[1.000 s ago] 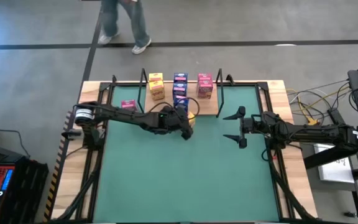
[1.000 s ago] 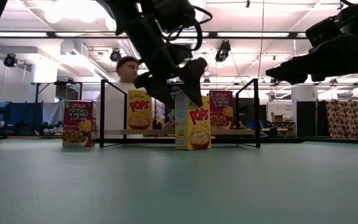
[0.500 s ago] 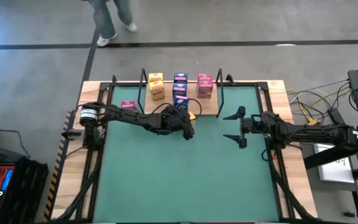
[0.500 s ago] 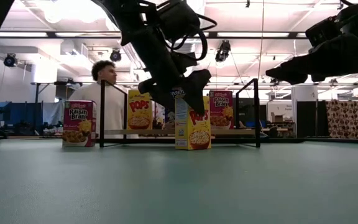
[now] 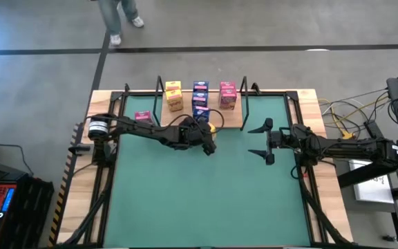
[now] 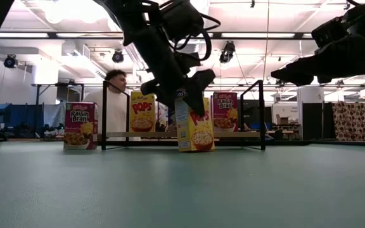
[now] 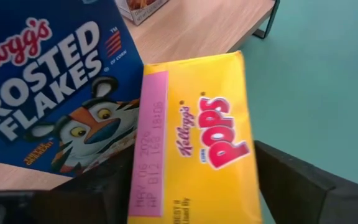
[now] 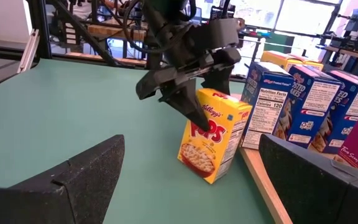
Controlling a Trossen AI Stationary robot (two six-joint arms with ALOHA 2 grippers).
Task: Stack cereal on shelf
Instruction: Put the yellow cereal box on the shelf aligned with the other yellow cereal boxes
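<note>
Overall, the wooden table (image 5: 308, 104) carries a large green mat (image 5: 206, 187) over most of its top. Along the far edge of the table stands the light wood shelf board with thin black wire uprights (image 5: 235, 119). On it stand two yellow-orange cereal boxes (image 5: 174, 95), three blue cereal boxes (image 5: 200, 97) one behind the other, and two pink-magenta cereal boxes (image 5: 227, 95). Another pink-magenta Raisin Bran box (image 6: 80, 125) stands on the mat beside the shelf's left end, near the far left corner.

Left arm reaches across the far part of the mat; the left pincer (image 6: 181, 88) is clamped on the top of a yellow Corn Pops cereal box (image 6: 194, 124). That box is tilted, its base at the mat, just in front of the shelf's near edge and beside a blue Frosted Flakes box (image 7: 45, 87).

Right pincer (image 5: 262, 142) hangs above the right part of the mat, fingers spread apart, holding nothing.
</note>
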